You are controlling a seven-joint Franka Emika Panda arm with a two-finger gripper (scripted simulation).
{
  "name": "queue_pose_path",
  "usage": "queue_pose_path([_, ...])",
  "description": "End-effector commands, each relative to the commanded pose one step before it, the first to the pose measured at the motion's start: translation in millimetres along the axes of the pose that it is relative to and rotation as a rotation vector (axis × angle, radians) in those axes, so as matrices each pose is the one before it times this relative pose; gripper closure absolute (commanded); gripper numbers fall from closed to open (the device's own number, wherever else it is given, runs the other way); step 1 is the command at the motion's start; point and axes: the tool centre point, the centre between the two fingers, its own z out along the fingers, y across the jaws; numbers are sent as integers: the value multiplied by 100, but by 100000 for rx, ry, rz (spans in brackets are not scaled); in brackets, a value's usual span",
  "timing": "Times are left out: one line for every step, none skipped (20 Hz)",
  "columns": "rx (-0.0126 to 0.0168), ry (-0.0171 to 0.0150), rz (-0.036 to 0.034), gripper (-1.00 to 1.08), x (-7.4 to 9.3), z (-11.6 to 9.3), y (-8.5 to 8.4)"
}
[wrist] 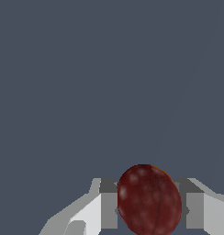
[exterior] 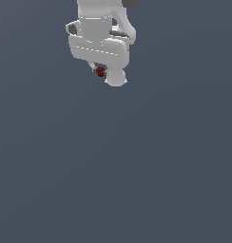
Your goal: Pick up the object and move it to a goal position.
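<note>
- Looking down through the exterior view, the white Panda arm (exterior: 101, 35) enters from twelve o'clock, and its bulk covers most of the gripper (exterior: 101, 71) beneath it.
- A small dark red object (exterior: 100, 71) peeks out at the arm's lower edge, roughly at eleven o'clock from the picture's middle and at nine o'clock of the rounded white end of the hand.
- From this angle the fingers are mostly hidden by the arm, so the grip cannot be read here; the object sits tight against the white body with no gap showing.
- The surrounding grey ground (exterior: 137, 166) is plain and unmarked, and no goal marker shows on it.
- Turning to the wrist view, the object (wrist: 149, 198) is a rounded, glossy dark red ball with a faint seam, sitting at six o'clock in the picture.
- The gripper (wrist: 149, 202) has one pad (wrist: 109, 204) pressed to the ball's nine o'clock side and the other at its three o'clock side, so the tool is clamped on the object.
- I judge the ball is pinched across its middle so it cannot roll out while carried; whether it is lifted off the ground (wrist: 109, 82) cannot be told.
- No brand, label or writing is visible in either view.
</note>
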Motion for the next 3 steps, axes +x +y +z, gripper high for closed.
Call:
queue_pose_path([-24,-95,-30,108,-4,-468,25])
queue_pose_path([0,0,0,108,5,-71,3])
queue_pose_path([0,0,0,108,2,-23,1])
